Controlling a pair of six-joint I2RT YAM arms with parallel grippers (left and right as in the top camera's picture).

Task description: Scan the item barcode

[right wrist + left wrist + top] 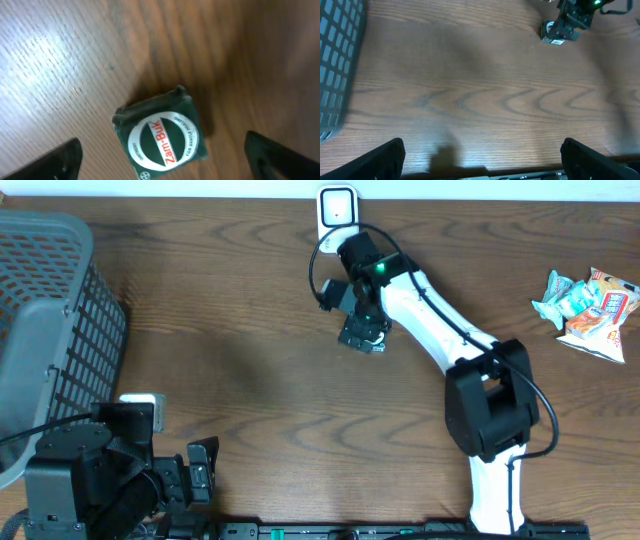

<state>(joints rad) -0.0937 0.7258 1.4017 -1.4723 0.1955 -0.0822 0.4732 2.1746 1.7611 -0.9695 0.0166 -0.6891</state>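
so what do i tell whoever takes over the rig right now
Left gripper: open, empty, parked at the near left corner of the table.
Right gripper: open, hanging over the green Zam-Buk box, not gripping it.
The box lies on the table a little in front of the white scanner. The snack packets sit at the right edge, the basket at the left.
Done: cannot tell whether the box has been scanned.
Left: if not, grasp it and show its barcode to the scanner.

Right end effector open, pointing down; left end effector open.
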